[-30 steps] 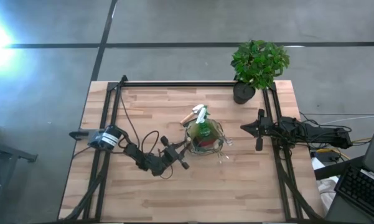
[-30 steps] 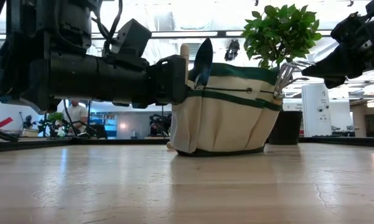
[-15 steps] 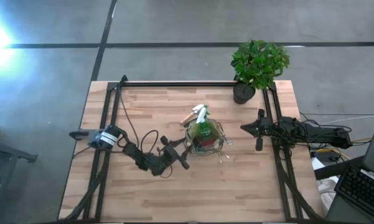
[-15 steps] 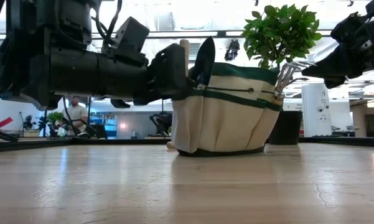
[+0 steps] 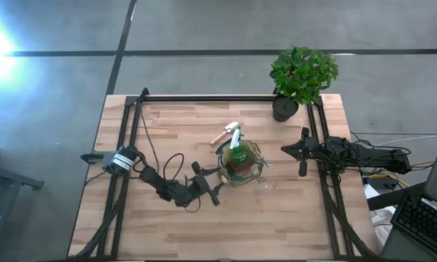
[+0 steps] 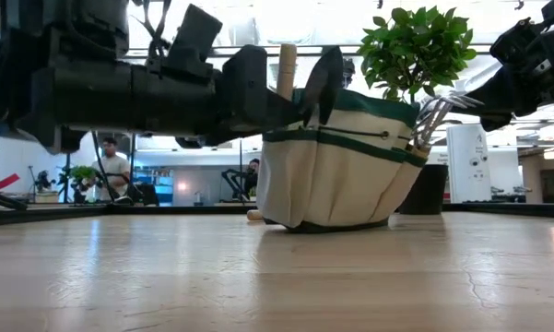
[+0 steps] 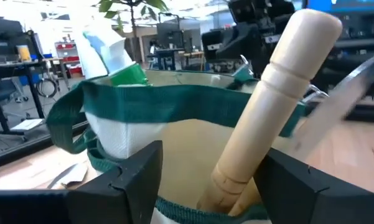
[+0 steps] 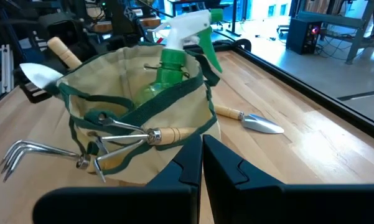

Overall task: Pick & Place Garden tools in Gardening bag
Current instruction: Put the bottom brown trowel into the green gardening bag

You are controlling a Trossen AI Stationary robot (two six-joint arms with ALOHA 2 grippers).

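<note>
We take the bag [image 5: 239, 161] as our landmark: it sits near the middle of the table [image 5: 167, 225], cream-sided with green trim, soft and leaning a little away from the left arm in the low view. Our left gripper [image 5: 214, 184] is pressed up against the bag's side, its jaws spread apart with the wooden handle [image 7: 280, 93] of a trowel standing free between them, so we judge this step to be letting that tool go into a side pocket. To do it well, we should keep the jaws wide and back straight off from the bag, low and slow, because a finger catching the green strap or the handle could tip the soft bag or drag the tool back out. Our right gripper [image 5: 285, 150] waits well off to the bag's other side, its fingers closed on nothing. The bag already carries a green spray bottle [image 8: 174, 59] with a white trigger head standing inside it, a hand rake [image 8: 81, 149] with bent silver tines slung along its outer pocket, and the dark trowel blade [image 6: 327, 83] poking above the rim. One trowel [image 8: 249, 119] lies on the table just beside the bag, on the side toward the plant [image 5: 302, 73], so we judge the job nearly done but not finished.
</note>
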